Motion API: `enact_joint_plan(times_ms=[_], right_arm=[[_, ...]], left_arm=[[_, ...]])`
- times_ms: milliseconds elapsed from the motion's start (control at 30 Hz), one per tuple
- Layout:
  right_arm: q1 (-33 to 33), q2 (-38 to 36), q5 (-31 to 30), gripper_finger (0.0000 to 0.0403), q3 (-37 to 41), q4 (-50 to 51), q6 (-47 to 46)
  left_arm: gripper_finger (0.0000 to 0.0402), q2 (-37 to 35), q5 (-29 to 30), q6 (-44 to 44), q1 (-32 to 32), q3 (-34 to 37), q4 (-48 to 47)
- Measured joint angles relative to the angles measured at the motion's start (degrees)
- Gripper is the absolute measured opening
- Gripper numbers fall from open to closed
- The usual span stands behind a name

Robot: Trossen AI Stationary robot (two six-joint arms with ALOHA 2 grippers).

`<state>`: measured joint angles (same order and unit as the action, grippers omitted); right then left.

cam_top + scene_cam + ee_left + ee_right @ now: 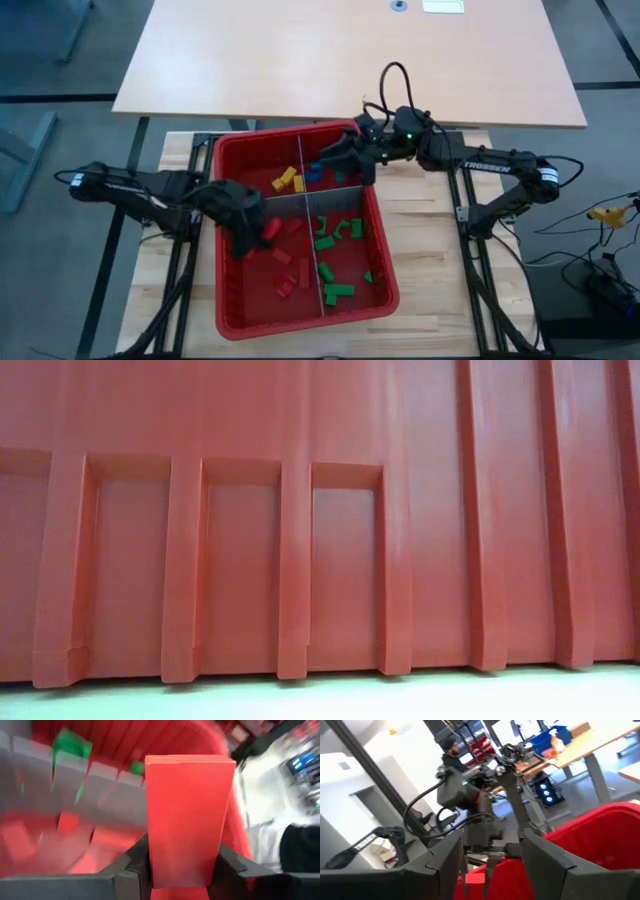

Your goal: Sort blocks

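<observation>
Four compartments divide the red bin (300, 318), split by grey panels (343, 194) that cross near its middle, and the blocks already lie partly grouped by colour around that crossing. Yellow blocks (288, 180) sit in the far-left compartment, blue blocks (316, 170) just beyond the crossing on the far right, green blocks (337, 236) in the near-right one, and red blocks (285, 268) in the near-left one.

The left pincer (262, 228) hangs over the near-left compartment, just left of the crossing, clamped on a red block (189, 815) whose long axis runs straight out between the fingers (116, 873). The matching red pile lies directly below and slightly nearer than the pincer, so release likely needs only a short descent.

The right pincer (332, 160) hovers over the far-right compartment by the blue blocks, its fingers (547, 857) apart and empty.
</observation>
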<state>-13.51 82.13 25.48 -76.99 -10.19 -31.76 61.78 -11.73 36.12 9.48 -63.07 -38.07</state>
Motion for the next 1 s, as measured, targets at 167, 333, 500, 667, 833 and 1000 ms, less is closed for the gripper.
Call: enact_joint_plan(times_ms=[167,333,500,667,833,1000], right_arm=[[-1.49,0.04,-0.07,0.0165,0.04,2.04,0.41],[-1.91,0.04,-0.05,0.0153,0.11,3.08,0.99],[-1.91,0.04,0.0,0.0139,0.11,6.4,2.08],[-1.66,0.04,0.55,0.0098,0.11,13.54,3.86],[-1.34,0.04,4.92,0.0017,0.13,16.34,4.4],[0.86,0.06,9.27,0.0006,0.13,16.5,6.05]], left_arm=[[0.0179,-0.03,0.05,1.55,1.21,0.0,-5.82],[0.0301,0.11,0.18,1.97,1.22,0.0,-6.57],[0.0325,-0.01,2.74,1.98,1.22,0.0,-8.12],[0.0238,-0.7,7.25,-0.67,1.21,0.0,-10.53],[0.0058,-1.81,11.0,-4.88,1.19,0.0,-12.25],[0.0004,-3.74,16.73,-5.62,0.8,0.0,-15.73]])
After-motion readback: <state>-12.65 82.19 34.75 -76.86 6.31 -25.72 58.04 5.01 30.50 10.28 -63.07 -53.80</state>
